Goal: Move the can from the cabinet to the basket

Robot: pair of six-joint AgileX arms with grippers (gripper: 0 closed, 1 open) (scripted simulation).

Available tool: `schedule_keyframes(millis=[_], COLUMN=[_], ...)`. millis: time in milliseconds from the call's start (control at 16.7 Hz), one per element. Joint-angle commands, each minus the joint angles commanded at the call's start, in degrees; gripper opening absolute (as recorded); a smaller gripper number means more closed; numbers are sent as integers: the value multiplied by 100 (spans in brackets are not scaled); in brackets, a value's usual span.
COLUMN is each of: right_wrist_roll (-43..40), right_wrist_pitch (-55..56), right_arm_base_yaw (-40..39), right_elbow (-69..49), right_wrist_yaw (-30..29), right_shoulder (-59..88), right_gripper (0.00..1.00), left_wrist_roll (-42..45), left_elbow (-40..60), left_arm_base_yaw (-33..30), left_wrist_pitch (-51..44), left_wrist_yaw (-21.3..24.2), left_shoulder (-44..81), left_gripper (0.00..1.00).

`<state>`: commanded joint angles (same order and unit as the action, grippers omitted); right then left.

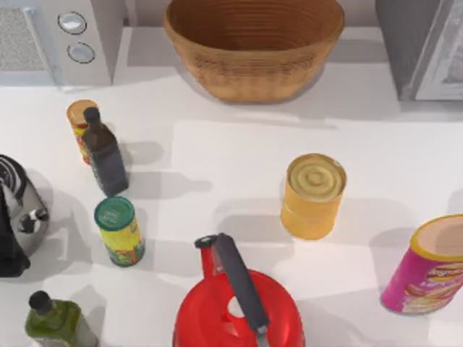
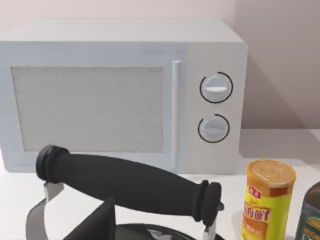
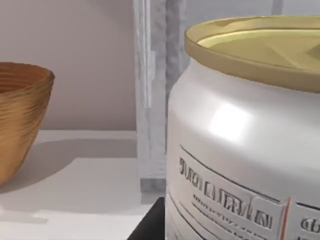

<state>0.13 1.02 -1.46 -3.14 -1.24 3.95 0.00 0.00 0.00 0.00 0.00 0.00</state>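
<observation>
The can [image 3: 240,140] looms close before my right wrist camera beside the cabinet [image 3: 150,100] frame; it looks rigid, light and slick, so I'd squeeze mid-wall, though I can't tell my right claw's state.

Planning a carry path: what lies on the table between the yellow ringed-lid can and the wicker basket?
Nothing: in the top view the white table is bare between the yellow can and the basket.
</observation>
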Motion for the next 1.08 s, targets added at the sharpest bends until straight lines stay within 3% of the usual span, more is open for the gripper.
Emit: schedule_keyframes(millis=[360,1080], right_wrist_roll=[4,50], right_wrist_pitch=[571,2084], right_arm_base_yaw=[-693,-2587], right_elbow=[-2026,-7819], right_wrist_yaw=[-711,-2737], right_shoulder=[2317,9950], right_gripper=[0,0], left_wrist_roll=[0,0], left_elbow=[0,0], left_arm_base_yaw=[0,0], left_wrist_pitch=[0,0], left_wrist_yaw=[0,0], left_shoulder=[0,0], left_gripper=[100,100])
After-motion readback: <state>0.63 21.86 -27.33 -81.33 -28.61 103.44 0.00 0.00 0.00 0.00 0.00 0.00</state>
